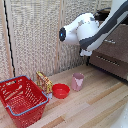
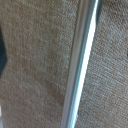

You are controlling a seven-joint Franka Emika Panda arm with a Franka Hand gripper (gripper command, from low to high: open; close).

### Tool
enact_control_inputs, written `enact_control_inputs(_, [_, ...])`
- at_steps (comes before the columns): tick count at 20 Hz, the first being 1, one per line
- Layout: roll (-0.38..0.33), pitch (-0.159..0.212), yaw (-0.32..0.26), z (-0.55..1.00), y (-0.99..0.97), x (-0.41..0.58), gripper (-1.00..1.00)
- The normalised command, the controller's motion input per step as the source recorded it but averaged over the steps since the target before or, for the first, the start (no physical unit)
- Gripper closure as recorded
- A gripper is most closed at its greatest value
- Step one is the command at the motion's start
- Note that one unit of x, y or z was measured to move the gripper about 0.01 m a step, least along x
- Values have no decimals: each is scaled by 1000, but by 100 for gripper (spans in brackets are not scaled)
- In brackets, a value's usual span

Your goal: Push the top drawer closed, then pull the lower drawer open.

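A light wooden floor [image 1: 95, 102] runs beneath pale woven blinds [image 1: 35, 35], with a dark wood-grain cabinet at the exterior view's right edge. The top drawer [image 1: 117, 42] sits at about three o'clock in that view, its wide front and slim silver bar handle [image 1: 109, 42] running near horizontal, partly hidden by the arm. The lower drawer [image 1: 109, 62] lies directly beneath at about four o'clock, its long axis parallel, its front flush-looking. The white Franka arm [image 1: 87, 30] reaches across in front of the drawers; its gripper is hidden, but the claw is spread. The wrist view shows a brown drawer front and its metal bar handle. On the floor stand a red basket [image 1: 22, 100], yellow box [image 1: 45, 82], red bowl [image 1: 61, 91] and pink cup [image 1: 78, 81].
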Motion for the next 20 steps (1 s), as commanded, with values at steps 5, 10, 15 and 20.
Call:
enact_control_inputs(5, [-9, 0, 75, 267, -474, -30, 100])
enact_control_inputs(10, [0, -2, 55, 271, -415, -18, 100])
enact_control_inputs(15, [0, -18, 13, 305, -211, -59, 100])
enact_control_inputs(20, [-2, -17, 18, 395, -653, -35, 100])
